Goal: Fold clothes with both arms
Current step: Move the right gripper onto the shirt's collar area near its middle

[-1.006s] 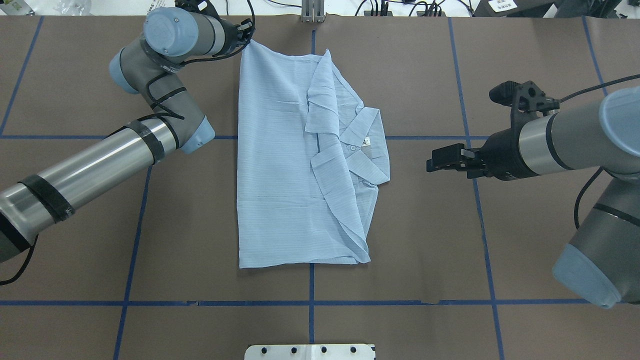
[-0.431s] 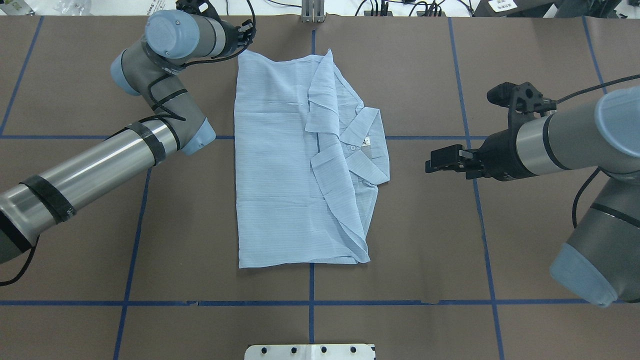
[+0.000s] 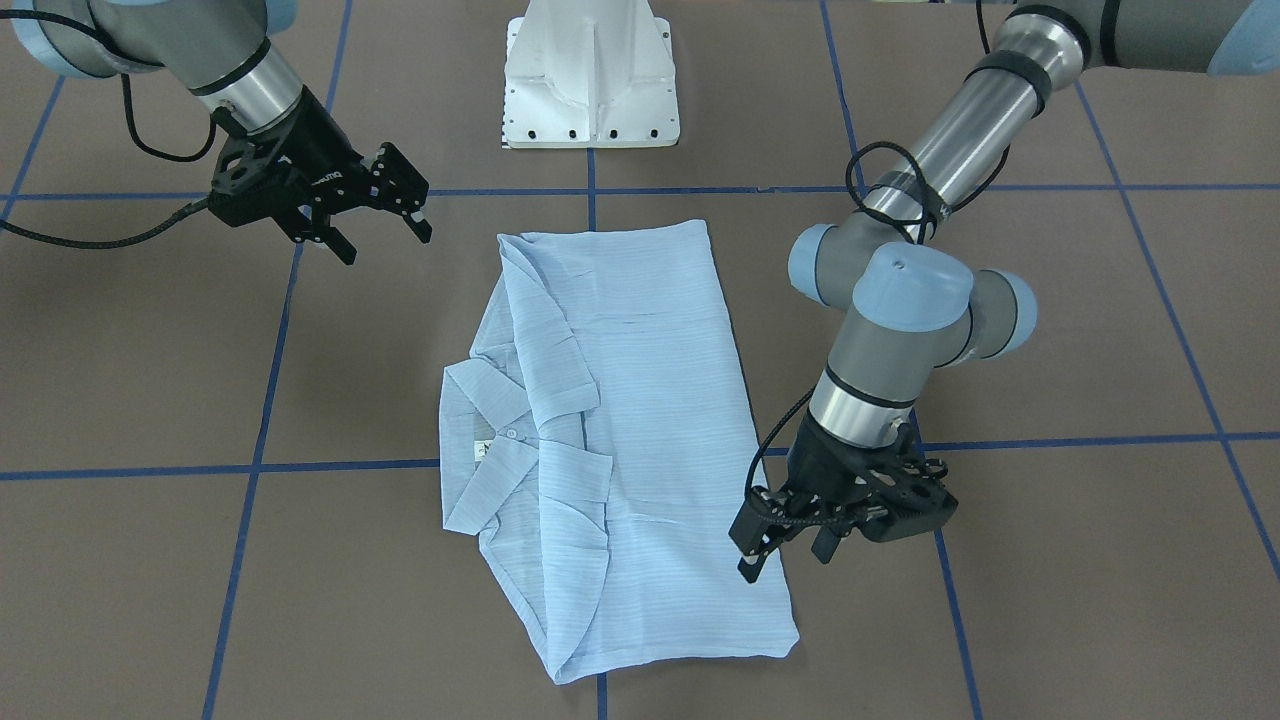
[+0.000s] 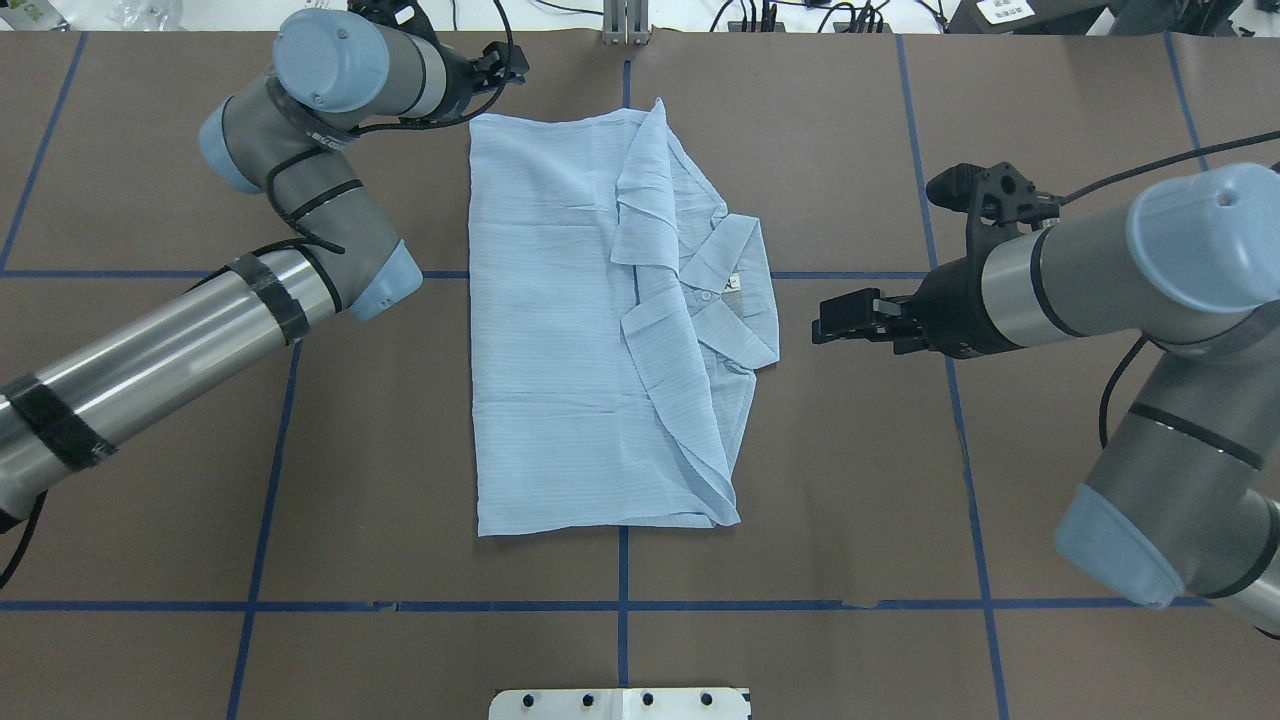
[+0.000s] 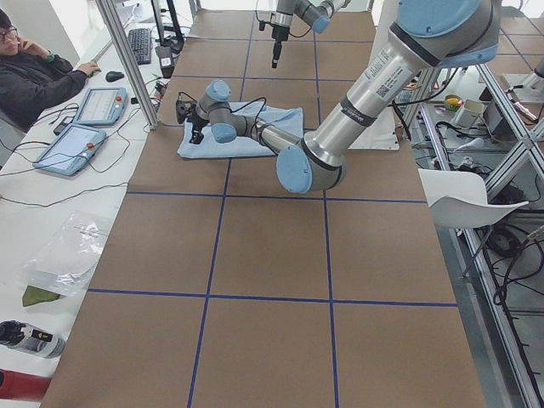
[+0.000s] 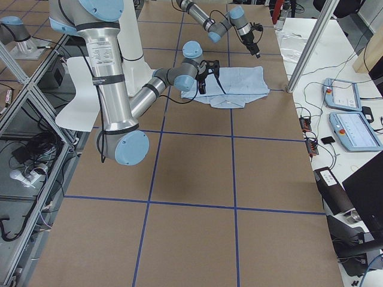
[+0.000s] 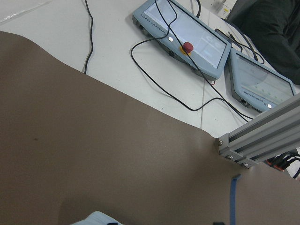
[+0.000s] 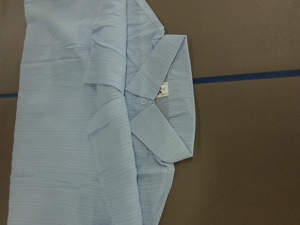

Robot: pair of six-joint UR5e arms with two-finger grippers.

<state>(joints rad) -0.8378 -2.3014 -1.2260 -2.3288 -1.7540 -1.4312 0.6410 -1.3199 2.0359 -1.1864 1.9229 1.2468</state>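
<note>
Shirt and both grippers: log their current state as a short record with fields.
shirt: folded into a long rectangle, lying flat on the table
collar: on top, at the edge towards the robot's right, white label showing
left gripper: open, by the shirt's far corner on the robot's left, gripping nothing
right gripper: open, off the collar side, clear of the shirt
fold state: partly folded, neither arm holding cloth

the shirt [image 4: 570, 330] is showing as thin matt cloth, crinkly and finely striped. the surface [image 4: 850, 480] is looking like smooth matt brown paper, with blue tape [image 4: 800, 604] lining it. the left arm [image 4: 150, 360] and right arm [image 4: 1060, 285] are gleaming as brushed metal, their caps [image 4: 325, 60] looking like smooth light-blue plastic. the left claw [image 3: 785, 563] and right claw [image 3: 387, 247] are looking matt black.
</note>
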